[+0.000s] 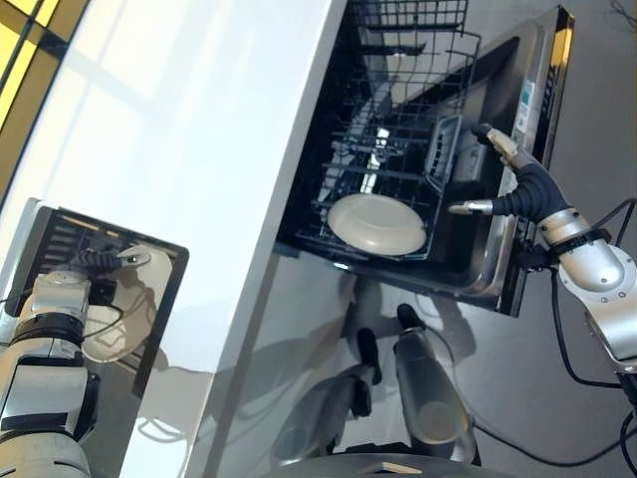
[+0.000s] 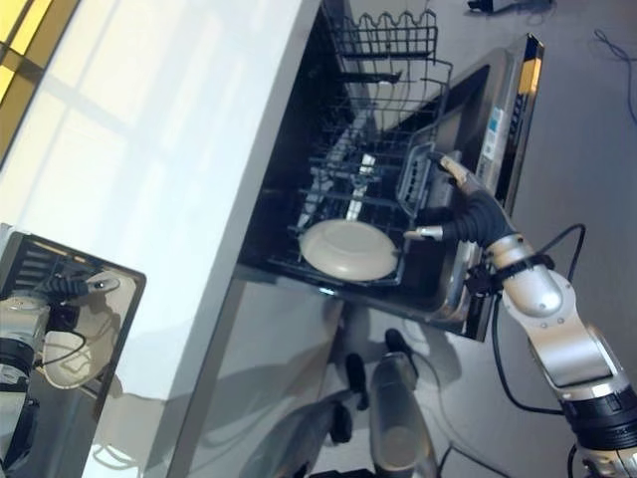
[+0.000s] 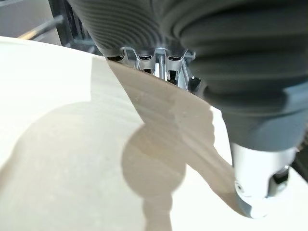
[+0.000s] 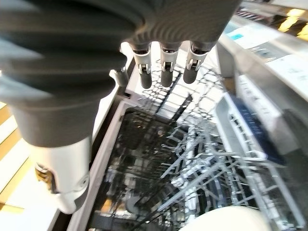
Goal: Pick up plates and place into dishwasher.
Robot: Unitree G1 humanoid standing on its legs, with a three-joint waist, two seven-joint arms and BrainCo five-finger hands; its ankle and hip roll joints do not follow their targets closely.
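A cream plate (image 1: 376, 223) lies flat in the lower rack (image 1: 398, 110) of the open dishwasher. My right hand (image 1: 508, 189) hovers over the rack's right side, open and holding nothing; its fingers (image 4: 166, 72) hang above the wire tines. At the lower left a second cream plate (image 1: 119, 319) rests in a sink set into the counter. My left hand (image 1: 95, 261) is at this plate's far rim. Its thumb (image 3: 260, 187) is over the plate's face (image 3: 72, 168) and its fingers (image 3: 144, 60) reach behind the rim, not pinching it.
The dishwasher door (image 1: 498, 259) hangs open under my right arm. A grey cutlery basket (image 1: 443, 149) stands at the rack's right side. The white counter (image 1: 199, 149) runs between the sink and the dishwasher. The grey floor (image 1: 597, 60) lies beyond the door.
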